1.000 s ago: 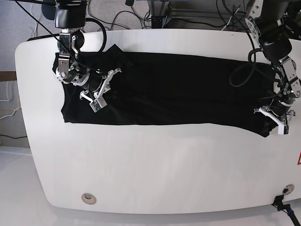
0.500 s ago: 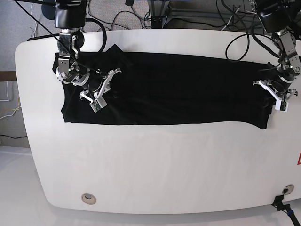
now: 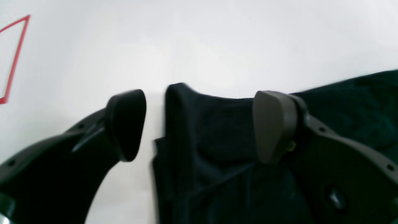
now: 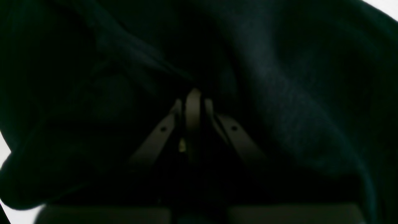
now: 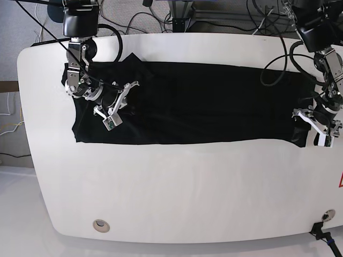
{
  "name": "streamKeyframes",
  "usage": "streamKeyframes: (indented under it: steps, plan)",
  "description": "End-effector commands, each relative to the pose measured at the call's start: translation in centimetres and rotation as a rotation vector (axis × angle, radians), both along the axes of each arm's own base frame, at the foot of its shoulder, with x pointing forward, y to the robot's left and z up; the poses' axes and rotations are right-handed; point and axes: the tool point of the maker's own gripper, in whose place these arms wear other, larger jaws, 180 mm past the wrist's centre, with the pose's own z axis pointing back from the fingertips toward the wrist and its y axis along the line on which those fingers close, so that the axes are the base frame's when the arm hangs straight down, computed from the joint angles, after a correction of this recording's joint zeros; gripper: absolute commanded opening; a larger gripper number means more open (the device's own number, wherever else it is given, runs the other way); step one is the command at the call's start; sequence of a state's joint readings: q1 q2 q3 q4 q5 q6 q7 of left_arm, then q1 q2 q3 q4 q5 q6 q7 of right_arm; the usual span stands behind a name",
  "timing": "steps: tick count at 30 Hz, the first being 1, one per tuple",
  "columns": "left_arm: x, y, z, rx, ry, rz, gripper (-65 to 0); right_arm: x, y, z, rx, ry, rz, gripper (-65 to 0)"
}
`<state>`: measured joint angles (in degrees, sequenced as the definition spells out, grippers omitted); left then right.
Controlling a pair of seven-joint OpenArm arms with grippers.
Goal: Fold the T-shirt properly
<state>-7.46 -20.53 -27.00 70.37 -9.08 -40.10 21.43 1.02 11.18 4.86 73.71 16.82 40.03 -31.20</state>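
The black T-shirt point(image 5: 203, 101) lies as a long folded band across the white table point(image 5: 177, 187). My left gripper point(image 5: 317, 128) is at its right end. In the left wrist view this left gripper point(image 3: 199, 127) stands open, and a raised fold of the T-shirt point(image 3: 217, 140) sits loose between its fingers point(image 3: 126, 124). My right gripper point(image 5: 110, 101) rests on the band's left part. In the right wrist view the right gripper point(image 4: 193, 96) is shut, with creases of the dark T-shirt point(image 4: 279, 77) running into its tips. No print shows.
A red outline mark point(image 3: 14, 59) is on the table beside the shirt's right end, near the table's right edge point(image 5: 340, 182). A round metal fitting point(image 5: 100, 225) sits at the front left. Cables point(image 5: 161, 16) lie behind the table.
My left gripper has opened and let go of the shirt's right end, moving up. The right gripper and the shirt's left edge have shifted slightly right.
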Motion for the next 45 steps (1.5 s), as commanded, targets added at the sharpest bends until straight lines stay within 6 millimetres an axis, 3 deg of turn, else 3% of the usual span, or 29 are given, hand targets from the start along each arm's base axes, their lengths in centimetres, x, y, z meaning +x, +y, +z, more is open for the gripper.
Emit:
streamKeyframes:
  steps: [1, 7, 18, 20, 25, 26, 29, 31, 35, 38, 41, 45]
  plan:
    - [1.1, 0.8, 0.3, -0.027, -0.014, 0.015, -17.5, -4.1, -1.8, -4.4, -0.19, 0.196, 0.06, -65.0]
    - [3.0, 1.2, -1.4, -0.132, 0.003, 0.059, -17.7, -3.9, -1.8, -4.3, -0.184, 0.185, 0.057, -65.0]
    - [3.4, 1.6, -4.5, -0.138, 0.078, 0.082, -17.9, -4.0, -2.0, -4.3, -0.182, 0.181, 0.052, -65.0]
    - [3.5, 1.6, -4.4, -0.129, 0.064, 0.078, -24.2, -4.0, -2.0, -4.3, -0.182, 0.181, 0.052, -65.0]
    - [3.5, 1.6, -4.4, -0.132, 0.062, 0.08, -56.6, -4.0, -2.0, -4.3, -0.182, 0.181, 0.052, -65.0]
    - [3.4, 1.6, -4.3, -0.131, 0.058, 0.079, -57.7, -4.0, -2.0, -4.3, -0.182, 0.181, 0.052, -65.0]
    - [3.6, 1.7, -3.9, -0.13, 0.046, 0.082, -57.8, -4.0, -2.0, -4.3, -0.183, 0.183, 0.051, -65.0]
    - [4.0, 2.5, -1.9, -0.112, -0.01, 0.095, -57.9, -3.9, -1.9, -4.3, -0.181, 0.183, 0.05, -65.0]
    - [2.0, 3.5, -0.3, -0.031, -0.053, 0.099, -57.9, -3.9, -1.9, -4.3, -0.181, 0.182, 0.049, -65.0]
    - [0.6, 2.8, 0.1, 0.034, -0.03, 0.076, -57.9, -3.8, -2.0, -4.3, -0.184, 0.182, 0.049, -65.0]
    - [-1.9, 3.5, 0.1, 0.09, -0.006, 0.086, -57.9, -3.8, -2.0, -4.3, -0.184, 0.182, 0.049, -65.0]
    - [-2.4, 3.0, -0.2, 0.089, 0.003, 0.084, -57.9, -3.8, -1.9, -4.3, -0.181, 0.18, 0.049, -65.0]
